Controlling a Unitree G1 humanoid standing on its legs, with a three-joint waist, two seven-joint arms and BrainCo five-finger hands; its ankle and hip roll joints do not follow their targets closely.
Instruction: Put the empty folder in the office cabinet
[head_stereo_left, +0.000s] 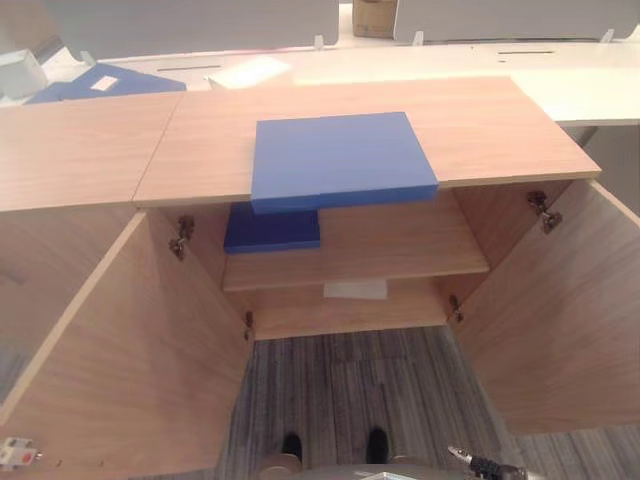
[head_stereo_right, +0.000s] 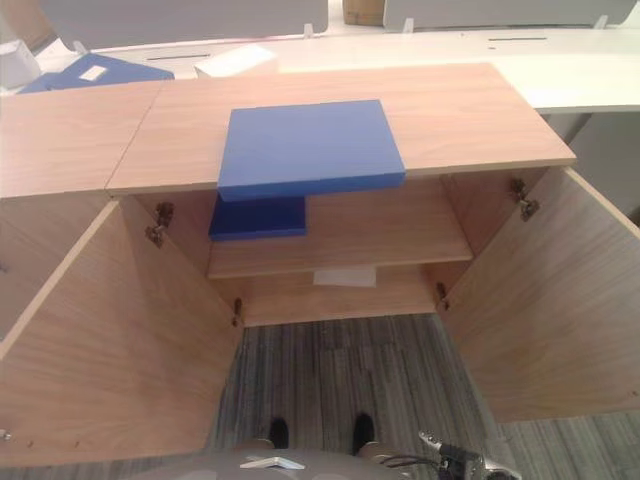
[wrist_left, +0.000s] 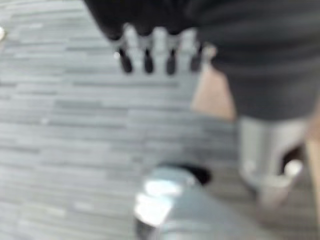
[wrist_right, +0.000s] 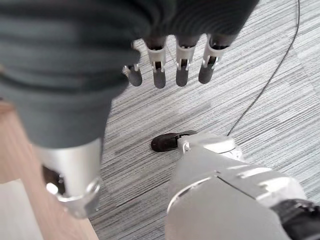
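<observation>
The blue folder (head_stereo_left: 340, 158) lay flat on the cabinet top (head_stereo_left: 480, 130) at upper centre of the frame, its long axis running left to right and its near edge jutting past the front lip. The left hand (wrist_left: 157, 47) and right hand (wrist_right: 175, 65) each hung over the striped carpet (wrist_right: 280, 125), fingers loose, slightly apart, holding nothing. The cabinet (head_stereo_right: 330, 270) stood with both doors open; a darker blue folder (head_stereo_right: 258, 218) lay on the shelf's left end, a white sheet (head_stereo_right: 345, 276) below it.

Cabinet (head_stereo_left: 520, 130) before me, both doors swung out.
One folder (head_stereo_left: 340, 158) on its top, front edge overhanging; second folder (head_stereo_left: 272, 230) below on left of shelf (head_stereo_left: 400, 245).
</observation>
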